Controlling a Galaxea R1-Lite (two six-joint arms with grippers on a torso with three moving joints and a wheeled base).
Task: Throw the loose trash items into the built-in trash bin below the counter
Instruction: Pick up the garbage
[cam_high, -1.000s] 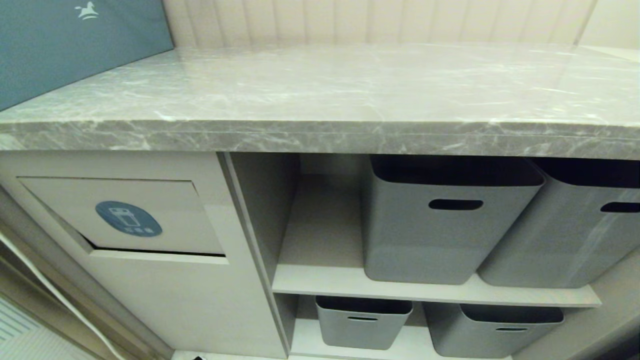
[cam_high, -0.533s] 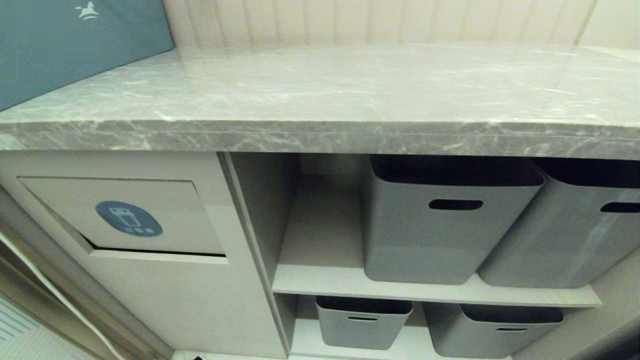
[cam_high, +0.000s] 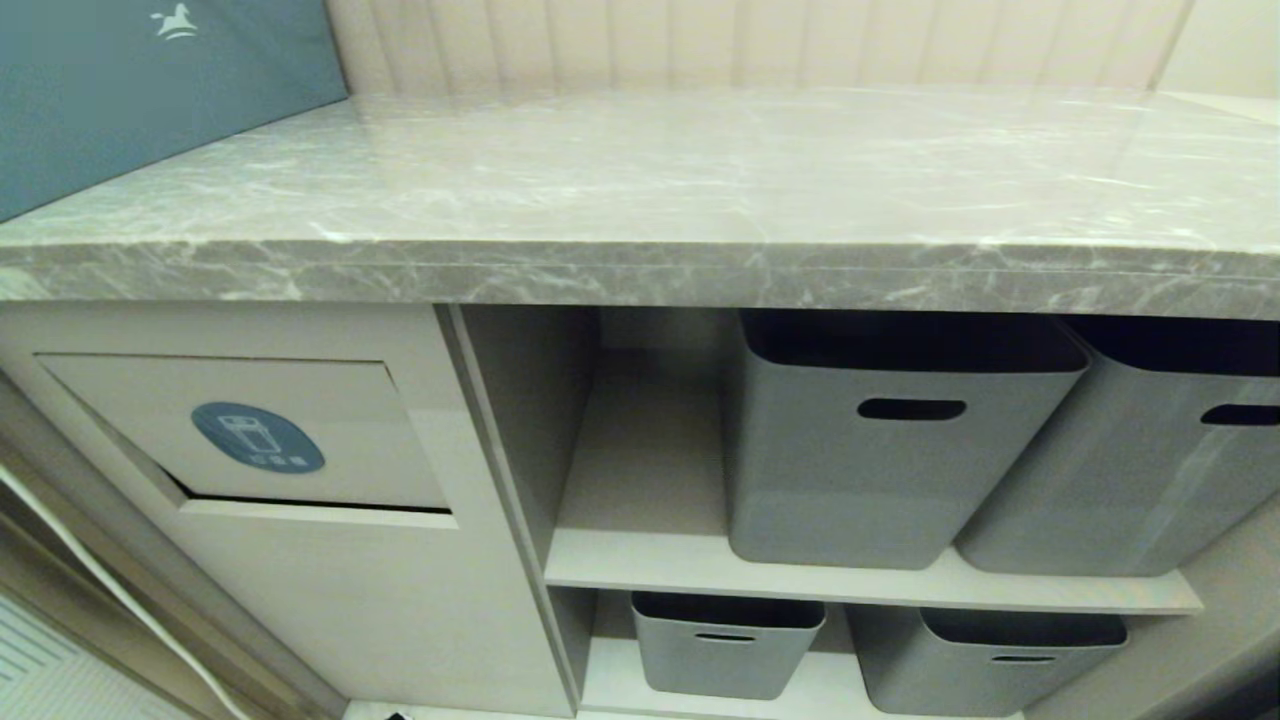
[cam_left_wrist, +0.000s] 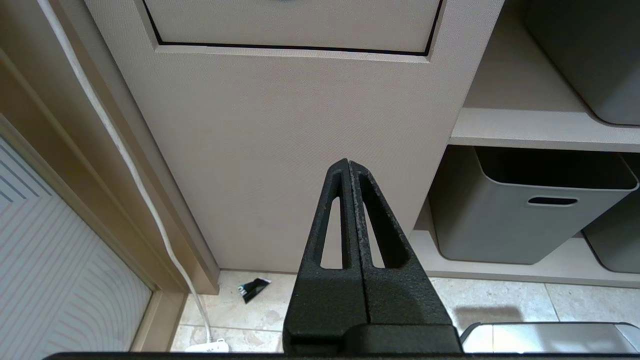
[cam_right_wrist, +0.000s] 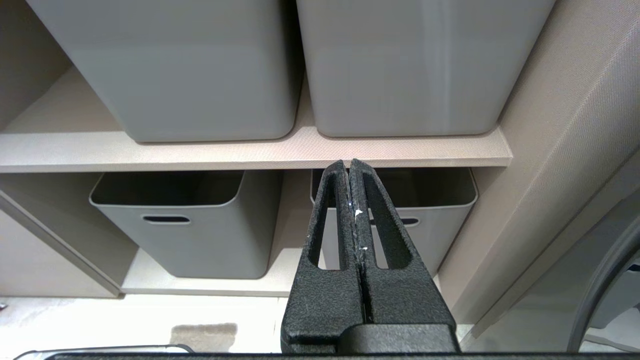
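Left wrist view: black wrapper (cam_left_wrist: 254, 289) lies flat on the floor at the foot of the trash bin (cam_left_wrist: 280, 150); left pincer (cam_left_wrist: 349, 167), like the right pincer (cam_right_wrist: 349, 167), is clamped empty. Light, thin, probably slippery; pinch an edge.

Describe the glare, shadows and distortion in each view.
Head view: soft glare streaks the counter, whose front edge bows slightly; grey tubs' mouths are dark. Left wrist view: evenly lit, faint shadow on the floor tiles. Right wrist view: bright floor, one grey shadow patch.
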